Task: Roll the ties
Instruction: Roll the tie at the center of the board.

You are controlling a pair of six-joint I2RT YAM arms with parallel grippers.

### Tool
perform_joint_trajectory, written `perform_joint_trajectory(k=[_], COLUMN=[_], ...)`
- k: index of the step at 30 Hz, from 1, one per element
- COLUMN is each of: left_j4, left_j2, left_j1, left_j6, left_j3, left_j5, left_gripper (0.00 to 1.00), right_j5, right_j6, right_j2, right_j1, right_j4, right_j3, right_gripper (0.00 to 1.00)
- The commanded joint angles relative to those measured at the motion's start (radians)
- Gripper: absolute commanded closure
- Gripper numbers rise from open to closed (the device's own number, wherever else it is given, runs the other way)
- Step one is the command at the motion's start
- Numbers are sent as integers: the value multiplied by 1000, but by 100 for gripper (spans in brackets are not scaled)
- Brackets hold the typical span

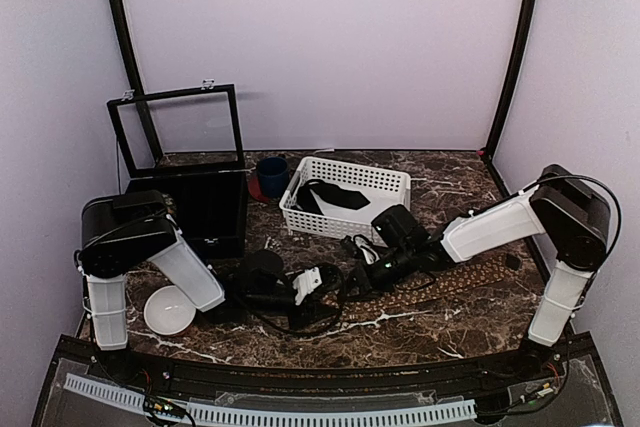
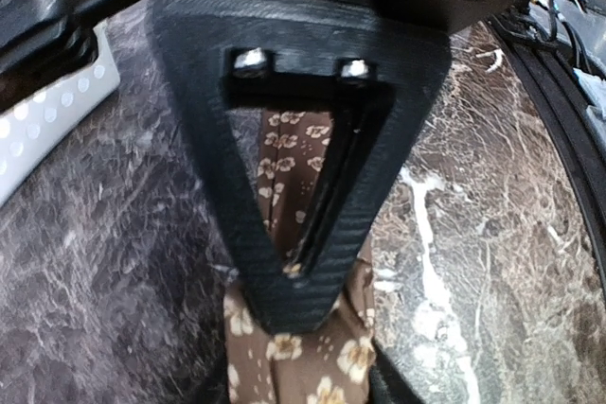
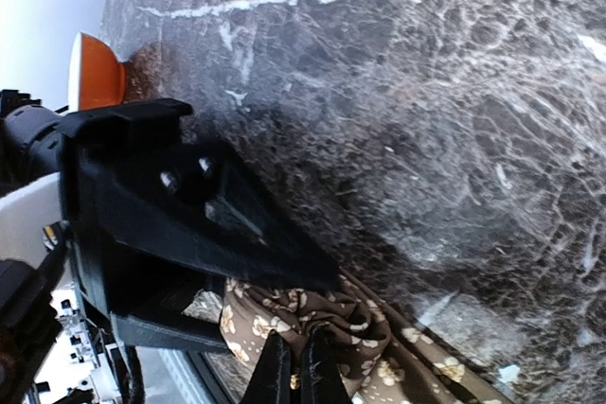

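Where the two arms meet near the middle of the worktop (image 1: 470, 322), the left jaws are partly open at one bunched end of the tie (image 2: 312, 366) (brown, with small tan flowers). From there the tie's free length lies flat on the marble toward 3 o'clock in the top view. The right jaws sit at the same bunch of cloth, at 1 o'clock from the left ones; whether they grip it I cannot tell. A white basket (image 1: 395, 187) stands at 12 o'clock, just behind both.

Dark marble table (image 1: 425, 329) — tie (image 1: 478, 273), white basket (image 1: 392, 180), black case (image 1: 205, 209), bowl (image 1: 168, 309)
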Motion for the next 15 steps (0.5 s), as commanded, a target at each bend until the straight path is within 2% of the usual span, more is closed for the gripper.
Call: perform_joint_trajectory(k=[1, 3, 5, 9, 11, 15], left_j4=[-79, -9, 37, 124, 172, 261], left_j2=[-13, -26, -28, 10, 35, 95], left_j1=[17, 20, 22, 20, 13, -12], left_j6=[-13, -24, -31, -60, -75, -83], left_j3=[-53, -80, -90, -85, -79, -56], left_j5=[1, 8, 20, 45, 49, 25], left_gripper=[54, 41, 34, 22, 18, 18], right_j5=[53, 36, 19, -50, -71, -105], right_j6=[-29, -21, -14, 50, 81, 127], right_j2=[2, -7, -15, -25, -29, -32], right_j1=[-6, -18, -33, -68, -79, -106], right_j4=[-50, -12, 28, 213, 290, 405], right_j3=[-24, -54, -87, -190, -235, -302], right_gripper=[100, 100, 100, 100, 100, 100])
